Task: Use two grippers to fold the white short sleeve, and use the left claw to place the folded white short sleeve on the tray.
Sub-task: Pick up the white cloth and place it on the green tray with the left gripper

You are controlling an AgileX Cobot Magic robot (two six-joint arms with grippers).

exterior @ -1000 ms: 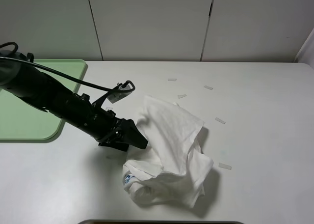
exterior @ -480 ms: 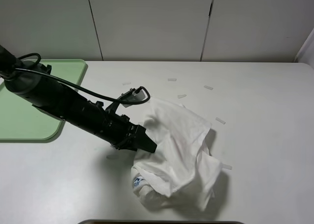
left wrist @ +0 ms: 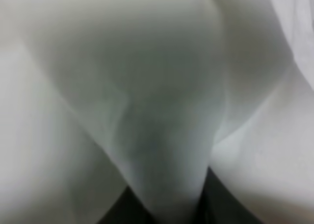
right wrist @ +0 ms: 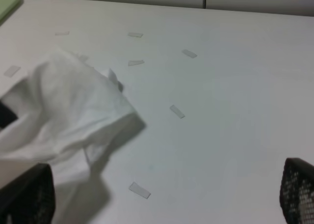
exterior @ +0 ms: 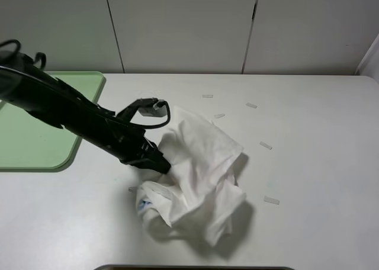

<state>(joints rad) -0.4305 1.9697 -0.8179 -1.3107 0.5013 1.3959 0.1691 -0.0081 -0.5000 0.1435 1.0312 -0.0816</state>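
Dragging back toward the tray (exterior: 35,134), my left claw (exterior: 163,165) is clenching a fold of the white shirt (exterior: 201,175), now bunched mid-table; my right claw (right wrist: 162,204) is hanging spread apart, off the cloth
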